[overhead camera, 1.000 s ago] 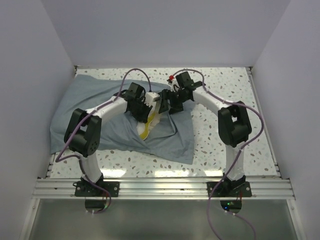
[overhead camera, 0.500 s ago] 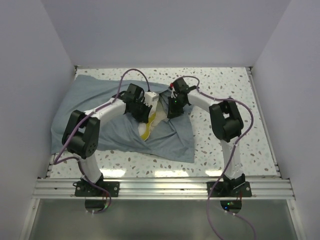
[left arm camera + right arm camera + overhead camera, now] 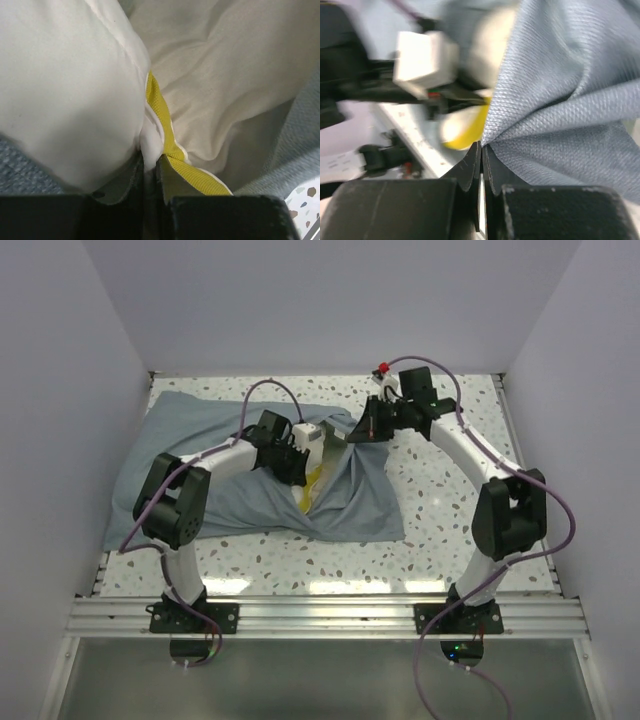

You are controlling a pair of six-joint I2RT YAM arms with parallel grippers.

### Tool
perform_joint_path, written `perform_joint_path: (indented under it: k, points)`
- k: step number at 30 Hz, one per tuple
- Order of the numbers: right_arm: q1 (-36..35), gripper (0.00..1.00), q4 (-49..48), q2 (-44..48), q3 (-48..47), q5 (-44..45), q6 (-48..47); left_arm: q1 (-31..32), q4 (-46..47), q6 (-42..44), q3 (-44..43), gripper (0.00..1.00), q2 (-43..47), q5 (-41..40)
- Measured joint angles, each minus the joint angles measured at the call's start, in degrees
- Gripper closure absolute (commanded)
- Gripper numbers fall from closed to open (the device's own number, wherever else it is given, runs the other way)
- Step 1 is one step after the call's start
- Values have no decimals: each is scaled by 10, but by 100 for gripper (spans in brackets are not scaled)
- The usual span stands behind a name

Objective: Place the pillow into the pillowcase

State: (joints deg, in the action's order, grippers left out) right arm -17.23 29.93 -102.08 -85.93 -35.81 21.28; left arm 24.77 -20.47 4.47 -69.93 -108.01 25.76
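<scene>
The pillow (image 3: 310, 490) lies between my left gripper (image 3: 298, 455) and right gripper (image 3: 362, 430), half inside the pillowcase (image 3: 190, 455).
Top view: the left one touches it, the right one holds cloth up just right of it. Left wrist: jaws clamped on its yellow seam. Right wrist: jaws pinching grey cloth, the pillow, I think, blurred behind.

Top camera looks down from behind; wrist cameras sit close, all sharing the pillowcase (image 3: 190, 440).

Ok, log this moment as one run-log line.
left gripper: shut on pillow | right gripper: shut on pillowcase edge | pillow: mostly covered, yellow edge showing at opening
</scene>
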Motion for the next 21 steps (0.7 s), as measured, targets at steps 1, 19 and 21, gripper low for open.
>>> perform_joint_path:
  k: [1,19,21]
  points:
    - [0,100,-16,14,8,-16,12,1,3,0,0,100,-1,3]
    - [-36,31,16,27,126,-21,-22,27,26,-16,35,39,111,64]
    - [-28,35,61,28,124,28,-52,32,-8,9,14,38,117,33]
